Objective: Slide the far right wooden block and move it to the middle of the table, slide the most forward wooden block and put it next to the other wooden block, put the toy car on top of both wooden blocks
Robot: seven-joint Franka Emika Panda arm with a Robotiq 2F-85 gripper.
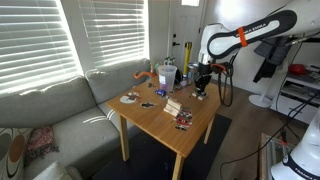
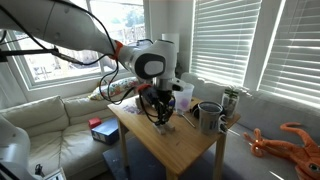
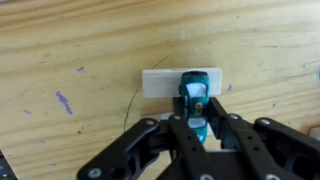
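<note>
In the wrist view my gripper [image 3: 193,112] is shut on a teal toy car [image 3: 192,93]. The car's front lies over a pale rectangular wooden block [image 3: 162,83] that rests flat on the honey-coloured table [image 3: 70,60]. In both exterior views the gripper [image 1: 200,90] [image 2: 162,118] hangs low over the table [image 1: 160,125] [image 2: 185,150]. Another pale block [image 1: 175,106] and a small dark piece [image 1: 183,121] lie nearer the table's middle in an exterior view. I cannot tell if the car rests on the block or hovers just above it.
Mugs and cups [image 1: 165,73] [image 2: 208,115] stand at one table edge, and a pale, flat round piece lies near another. A sofa [image 1: 50,110] and blinds flank the table. An orange toy [image 2: 290,140] lies on the sofa.
</note>
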